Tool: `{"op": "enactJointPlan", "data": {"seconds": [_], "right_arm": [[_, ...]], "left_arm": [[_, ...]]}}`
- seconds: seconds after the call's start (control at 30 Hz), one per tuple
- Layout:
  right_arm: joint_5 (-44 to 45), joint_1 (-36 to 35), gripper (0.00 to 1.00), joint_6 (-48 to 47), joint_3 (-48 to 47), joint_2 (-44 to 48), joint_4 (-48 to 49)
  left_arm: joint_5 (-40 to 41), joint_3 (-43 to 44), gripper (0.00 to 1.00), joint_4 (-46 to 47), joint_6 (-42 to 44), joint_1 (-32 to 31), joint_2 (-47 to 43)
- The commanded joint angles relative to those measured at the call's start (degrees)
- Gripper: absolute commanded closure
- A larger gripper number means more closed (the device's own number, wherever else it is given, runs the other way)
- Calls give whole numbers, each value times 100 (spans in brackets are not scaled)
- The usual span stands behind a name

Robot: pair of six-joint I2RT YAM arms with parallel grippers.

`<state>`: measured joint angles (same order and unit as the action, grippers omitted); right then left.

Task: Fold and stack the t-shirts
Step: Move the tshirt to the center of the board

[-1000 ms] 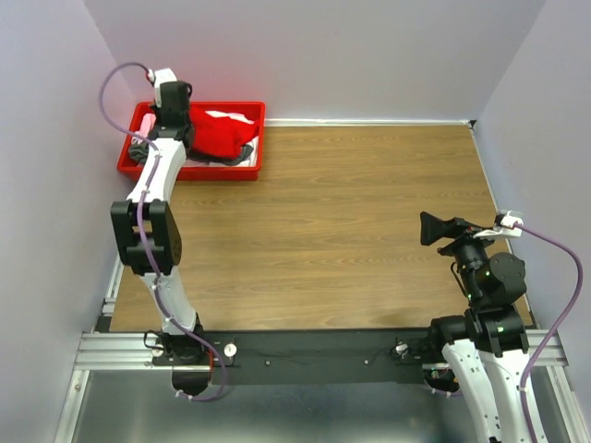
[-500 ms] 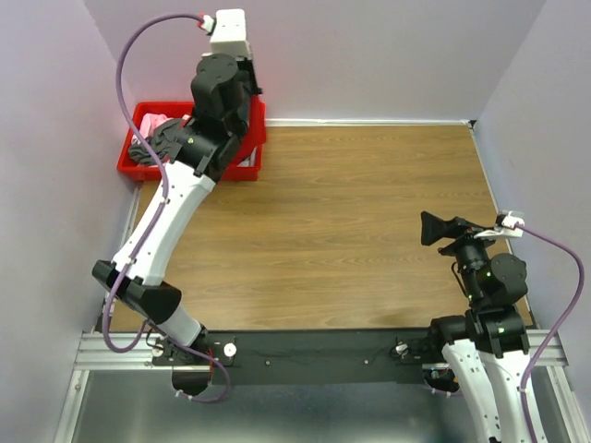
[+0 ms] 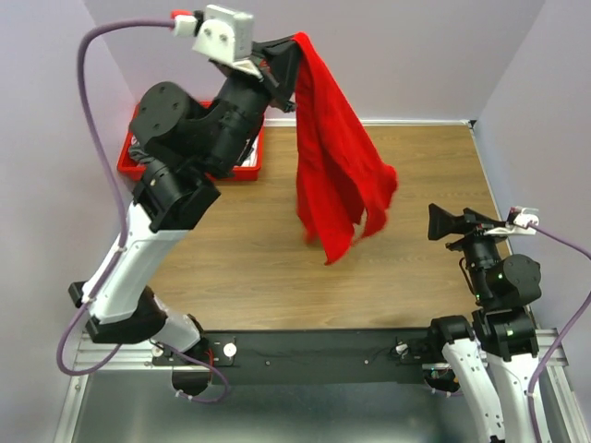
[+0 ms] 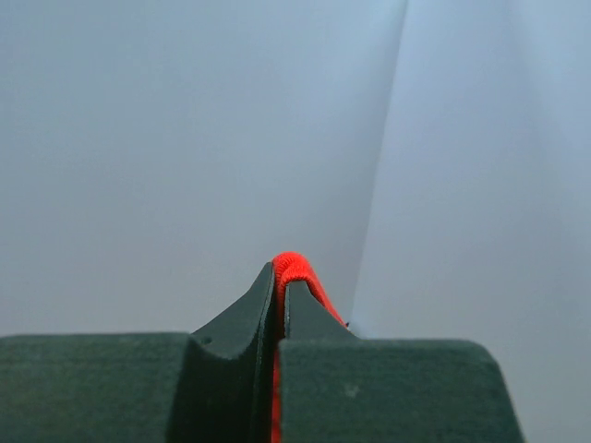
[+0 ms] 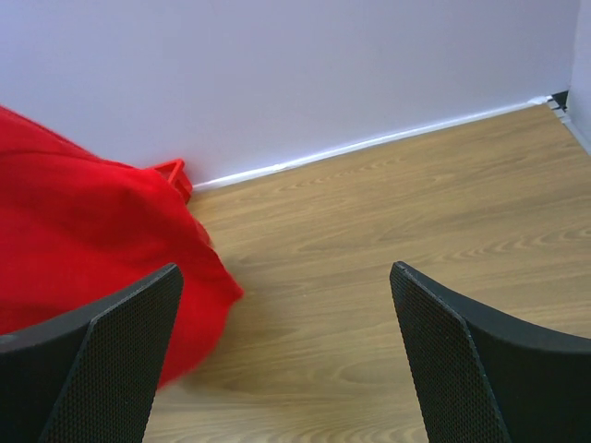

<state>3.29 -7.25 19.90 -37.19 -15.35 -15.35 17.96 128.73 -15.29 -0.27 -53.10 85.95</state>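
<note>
Shirt in the air, folding not yet begun

Red t-shirt [image 3: 337, 175] hangs straight down from the left pincer [image 3: 282, 60], which is clamped tight on a narrow ridge of its cloth; the left wrist view shows that ridge squeezed between the two dark fingers. The garment falls as one long, bunched drape, bright red and limp, and ends in two loose lobes below the pincer. Neck, sleeves and hem cannot be told apart in this state, and no label shows. Its lower end appears to dangle above the table [image 3: 434, 157], not lying on it.

As a judgement, the task is at its very start: no shirt lies flat, none is folded, and no stack exists. This shirt has to be spread out and folded, then the others after it.

The right pincer [image 3: 443, 224] waits low on the far side of the hanging cloth, jaws wide apart and holding nothing. In its own view the red cloth fills the space just past its left finger.

Behind the left arm sits the red tray [image 3: 251, 169], well below that pincer. Its contents are mostly hidden.
</note>
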Motion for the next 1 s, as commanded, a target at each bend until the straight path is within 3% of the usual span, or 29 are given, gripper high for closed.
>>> {"op": "enactJointPlan", "data": {"seconds": [0.0, 0.2, 0.33, 0.43, 0.57, 0.8, 0.97], "right_arm": [[-21, -40, 0, -214, -174, -195, 59], [-197, -49, 0, -285, -201, -442, 59], [-837, -49, 0, -250, -183, -766, 59], [-1014, -49, 0, -145, -210, -1031, 50], [-909, -49, 0, -109, -280, -1119, 33], [-830, -49, 0, -118, -254, -1022, 33], [-786, -49, 0, -74, -148, -873, 24]], "left_arm": [[-276, -522, 100, 509, -131, 10, -551], [875, -2429, 100, 861, -61, 19, -1221], [1560, -3929, 100, 1045, 1, 124, -1476], [2025, -4521, 100, 1107, 175, 335, -1450], [2309, -4401, 100, 1116, 352, 712, -1493], [2827, -2960, 100, 1309, 1573, 819, -1432], [2100, -2186, 100, 1344, 2048, 766, -1222]]}}
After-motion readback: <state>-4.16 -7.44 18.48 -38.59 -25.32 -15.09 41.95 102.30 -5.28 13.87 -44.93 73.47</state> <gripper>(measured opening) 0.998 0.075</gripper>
